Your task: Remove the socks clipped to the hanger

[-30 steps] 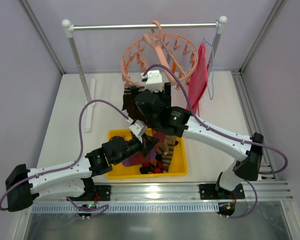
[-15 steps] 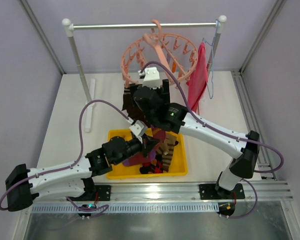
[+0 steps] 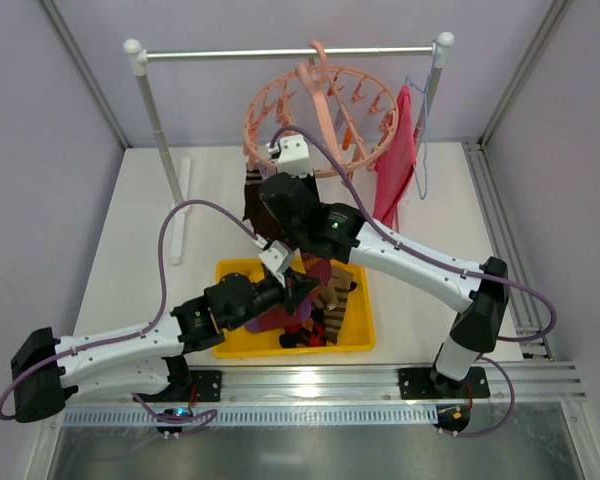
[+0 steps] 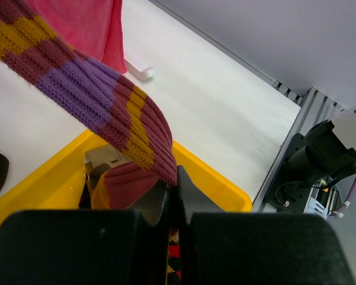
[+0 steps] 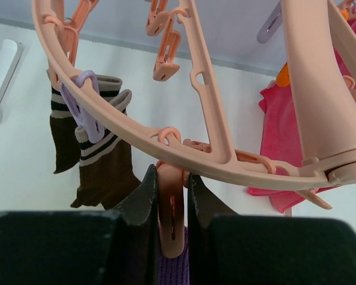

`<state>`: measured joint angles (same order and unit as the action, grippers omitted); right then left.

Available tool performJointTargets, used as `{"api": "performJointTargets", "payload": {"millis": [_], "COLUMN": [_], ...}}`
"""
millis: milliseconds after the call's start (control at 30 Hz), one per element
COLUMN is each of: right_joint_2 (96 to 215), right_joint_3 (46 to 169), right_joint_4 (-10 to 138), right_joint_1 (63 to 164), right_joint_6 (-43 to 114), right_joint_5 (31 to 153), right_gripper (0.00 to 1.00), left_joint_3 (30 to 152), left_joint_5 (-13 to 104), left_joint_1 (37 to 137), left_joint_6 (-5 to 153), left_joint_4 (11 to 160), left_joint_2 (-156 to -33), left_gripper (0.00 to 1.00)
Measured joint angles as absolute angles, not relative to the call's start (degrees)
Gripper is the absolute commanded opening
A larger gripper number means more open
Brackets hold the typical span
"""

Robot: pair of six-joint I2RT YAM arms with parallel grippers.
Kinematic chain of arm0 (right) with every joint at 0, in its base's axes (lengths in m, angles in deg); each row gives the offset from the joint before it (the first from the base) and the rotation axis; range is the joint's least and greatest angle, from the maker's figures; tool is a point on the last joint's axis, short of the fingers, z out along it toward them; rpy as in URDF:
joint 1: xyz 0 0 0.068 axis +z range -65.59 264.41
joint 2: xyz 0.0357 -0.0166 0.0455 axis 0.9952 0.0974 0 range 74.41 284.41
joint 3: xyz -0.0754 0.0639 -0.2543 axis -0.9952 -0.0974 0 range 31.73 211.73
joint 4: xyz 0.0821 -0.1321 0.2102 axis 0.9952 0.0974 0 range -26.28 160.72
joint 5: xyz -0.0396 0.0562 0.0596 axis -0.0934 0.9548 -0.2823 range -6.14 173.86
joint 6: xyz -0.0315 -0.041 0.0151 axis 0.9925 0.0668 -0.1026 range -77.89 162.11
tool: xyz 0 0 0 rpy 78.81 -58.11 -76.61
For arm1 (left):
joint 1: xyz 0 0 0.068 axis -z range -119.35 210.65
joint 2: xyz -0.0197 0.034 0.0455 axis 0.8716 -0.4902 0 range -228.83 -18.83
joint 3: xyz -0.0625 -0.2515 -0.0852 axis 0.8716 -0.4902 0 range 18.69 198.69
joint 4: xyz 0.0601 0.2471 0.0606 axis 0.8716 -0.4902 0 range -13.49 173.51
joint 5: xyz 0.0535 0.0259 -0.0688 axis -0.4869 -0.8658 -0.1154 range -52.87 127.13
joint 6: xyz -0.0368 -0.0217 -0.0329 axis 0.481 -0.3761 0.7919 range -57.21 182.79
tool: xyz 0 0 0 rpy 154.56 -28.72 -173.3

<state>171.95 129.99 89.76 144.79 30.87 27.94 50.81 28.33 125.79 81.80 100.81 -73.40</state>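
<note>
— Socks (image 5: pixel 104 172): where do you see them?
— I see my left end effector (image 4: pixel 173 189) clamped on a maroon-purple sock (image 4: pixel 95 95) above the yellow bin (image 4: pixel 38 181). A striped pair (image 5: pixel 62 142) hangs clipped to the hanger (image 5: pixel 225 157). My right end effector (image 5: pixel 171 178) pinches a peg (image 5: pixel 170 222).

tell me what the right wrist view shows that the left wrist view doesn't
Only the right wrist view: the hanger ring, striped brown socks clipped by a purple peg, and the right tool closed on a pink peg.
Only the left wrist view: the yellow bin, and the left tool shut on the maroon-purple sock, which stretches up to the left.
Both: the pink cloth, the white table, and probably that sock, seen as purple knit under the pink peg.
</note>
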Motion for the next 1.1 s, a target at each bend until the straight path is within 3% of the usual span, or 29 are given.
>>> {"api": "performJointTargets", "payload": {"millis": [367, 467, 500, 567, 700, 1100], "right_joint_2": [170.53, 168.65, 168.23, 167.71, 167.64, 171.12], "right_joint_3": [128.4, 126.54, 126.36, 126.23, 126.21, 130.63], "right_joint_4": [88.67, 87.64, 87.53, 87.21, 87.29, 91.93], "right_joint_1": [144.77, 144.77, 144.77, 144.77, 144.77, 145.49], "right_joint_6": [31.22, 31.06, 30.82, 30.8, 30.54, 28.4], "right_joint_5": [27.35, 28.2, 28.49, 29.08, 30.15, 26.28], "right_gripper": [0.05, 0.54, 0.75, 0.84, 0.9, 0.9], "left_joint_3": [50.81, 50.81, 50.83, 50.81, 50.83, 53.19], "left_joint_5": [26.61, 26.28, 26.23, 26.19, 25.56, 18.5], "left_joint_1": [125.86, 125.92, 125.92, 125.92, 125.95, 130.32], "left_joint_6": [81.82, 81.82, 81.82, 81.82, 81.82, 80.75], "left_joint_4": [100.79, 100.81, 100.81, 100.81, 100.77, 98.86], "left_joint_2": [-73.59, -73.79, -73.86, -73.99, -74.42, -76.0], "left_gripper": [0.0, 0.0, 0.0, 0.0, 0.0, 0.0]}}
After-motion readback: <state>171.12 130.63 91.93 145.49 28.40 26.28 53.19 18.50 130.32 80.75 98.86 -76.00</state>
